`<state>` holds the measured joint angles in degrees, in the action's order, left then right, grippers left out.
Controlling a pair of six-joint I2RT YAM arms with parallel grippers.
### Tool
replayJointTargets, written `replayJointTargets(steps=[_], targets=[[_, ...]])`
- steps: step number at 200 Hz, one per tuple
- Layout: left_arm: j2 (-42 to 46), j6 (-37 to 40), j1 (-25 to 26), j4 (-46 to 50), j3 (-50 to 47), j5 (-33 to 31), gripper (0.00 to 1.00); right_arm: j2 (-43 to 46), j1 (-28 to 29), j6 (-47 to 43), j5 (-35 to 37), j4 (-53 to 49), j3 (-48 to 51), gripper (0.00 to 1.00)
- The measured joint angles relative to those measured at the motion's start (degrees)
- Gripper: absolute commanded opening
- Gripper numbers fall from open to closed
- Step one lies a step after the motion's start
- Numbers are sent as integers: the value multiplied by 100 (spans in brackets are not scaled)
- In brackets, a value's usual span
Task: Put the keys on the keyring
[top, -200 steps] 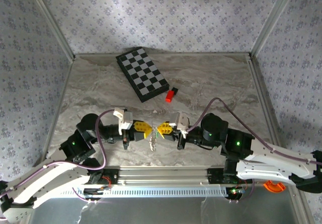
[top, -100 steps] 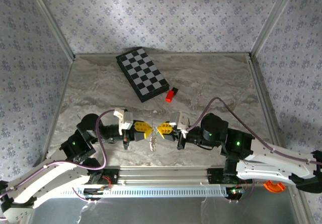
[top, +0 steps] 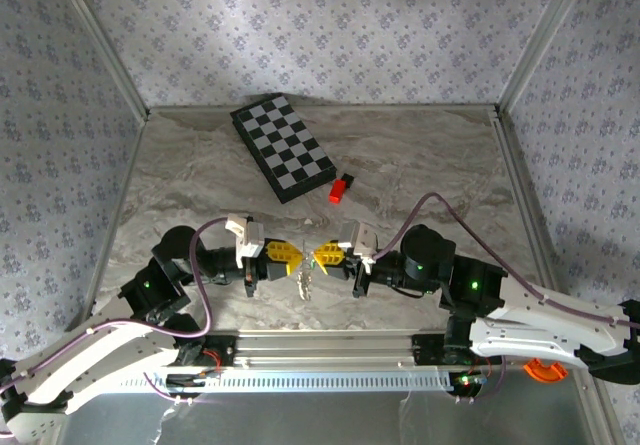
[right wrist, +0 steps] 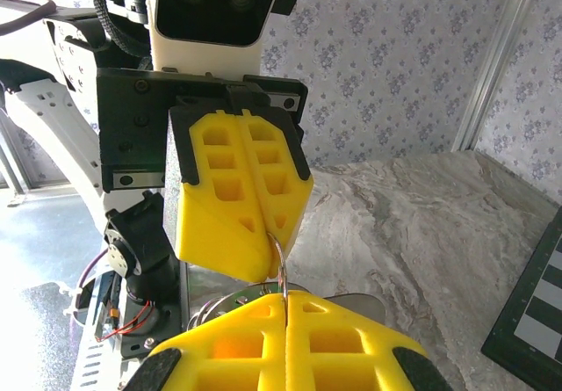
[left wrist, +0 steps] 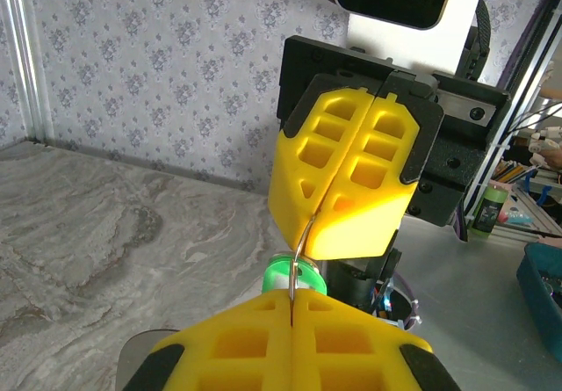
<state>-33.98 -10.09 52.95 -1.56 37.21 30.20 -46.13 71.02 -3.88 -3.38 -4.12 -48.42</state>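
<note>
My left gripper [top: 292, 257] and right gripper [top: 320, 256] meet tip to tip high over the near middle of the table. Both are shut on a thin silvery wire loop, the keyring [left wrist: 301, 242], which runs from the seam of my left gripper [left wrist: 292, 297] up into the seam of the right gripper [left wrist: 318, 233]. The key's bright green head [left wrist: 283, 275] sits just behind that wire, below the fingertips. From the right wrist, the keyring [right wrist: 282, 264] bridges my right gripper [right wrist: 285, 297] and the left gripper [right wrist: 270, 249]. More silvery metal [top: 305, 284] dangles beneath them.
A checkerboard [top: 283, 148] lies at the back of the table, with a red-and-black block [top: 340, 189] just to its right. The metal mounting rail [top: 320, 346] runs along the near edge. Patterned walls close in the left, back and right sides.
</note>
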Motion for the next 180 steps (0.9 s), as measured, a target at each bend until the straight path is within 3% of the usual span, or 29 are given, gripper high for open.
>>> replayJointTargets(steps=[180], targets=[[-20, 2, 0, 90, -11, 0, 0, -203, 0, 2, -151, 90, 0, 0]])
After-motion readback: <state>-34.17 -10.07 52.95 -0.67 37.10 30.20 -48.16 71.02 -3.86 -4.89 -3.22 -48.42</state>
